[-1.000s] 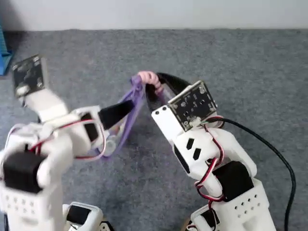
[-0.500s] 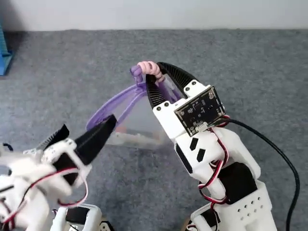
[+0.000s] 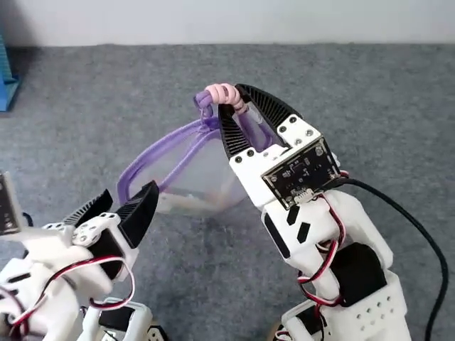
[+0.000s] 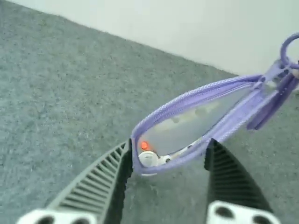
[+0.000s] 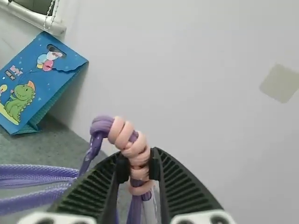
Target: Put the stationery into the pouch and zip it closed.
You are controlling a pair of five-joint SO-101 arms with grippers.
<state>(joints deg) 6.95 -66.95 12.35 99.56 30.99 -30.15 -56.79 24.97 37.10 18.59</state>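
A clear pouch (image 3: 192,174) with a purple zipper edge hangs over the grey carpet, its mouth gaping. My right gripper (image 3: 229,103) holds it up, shut on the pink coiled loop (image 3: 220,94) at one end of the zipper. The right wrist view shows that loop (image 5: 128,137) pinched in the right gripper (image 5: 138,161). My left gripper (image 3: 130,190) stands open low at the pouch's other end. In the left wrist view the pouch (image 4: 201,116) ends just beyond the left gripper (image 4: 169,144), and orange and white stationery (image 4: 145,153) lies inside.
A blue gift bag (image 5: 32,84) leans against the white wall at the far left, and its corner (image 3: 6,78) reaches into the high view. A black cable (image 3: 405,220) runs along the right arm. Grey carpet (image 3: 355,92) surrounds the pouch.
My left gripper has let go of the pouch's zipper edge and drawn back down and to the left. The pouch now hangs wider open from the right gripper.
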